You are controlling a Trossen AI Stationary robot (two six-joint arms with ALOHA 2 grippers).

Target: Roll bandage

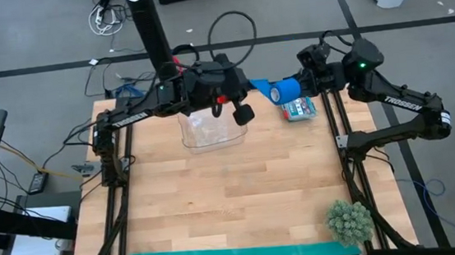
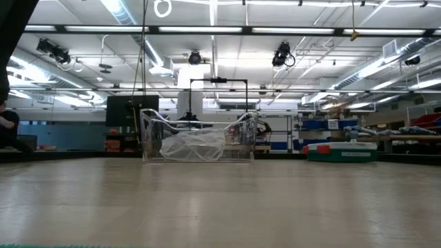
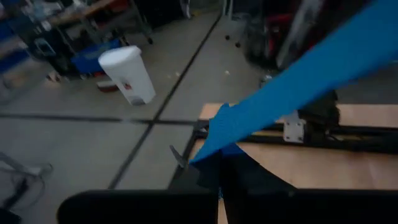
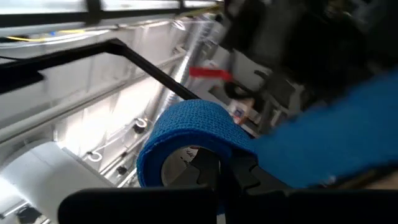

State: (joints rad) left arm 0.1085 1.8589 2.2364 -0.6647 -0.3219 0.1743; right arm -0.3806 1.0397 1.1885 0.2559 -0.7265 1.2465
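1. Aloft at the far edge of the worktop (image 1: 218, 203), the bandage (image 1: 286, 88) is held between two arms: the right hand (image 1: 300, 86) pinches the roll through its core, and the left hand (image 1: 250, 84) is pressed together on the free tail, a short span of strip between them.
2. Risk — slack. If the left hand eases, the turns would likely loosen or wind skewed, since only tension keeps the strip flat.
3. Risk — slip. The roll sits on the fingertips (image 4: 205, 171); a sideways pull could draw it off, to fall on or beyond the worktop.
4. The right wrist view alone shows the hollow core and the fingers inside it.
5. The high view alone places both hands by the clear bin (image 1: 209, 129); the low view shows that bin — no bandage.
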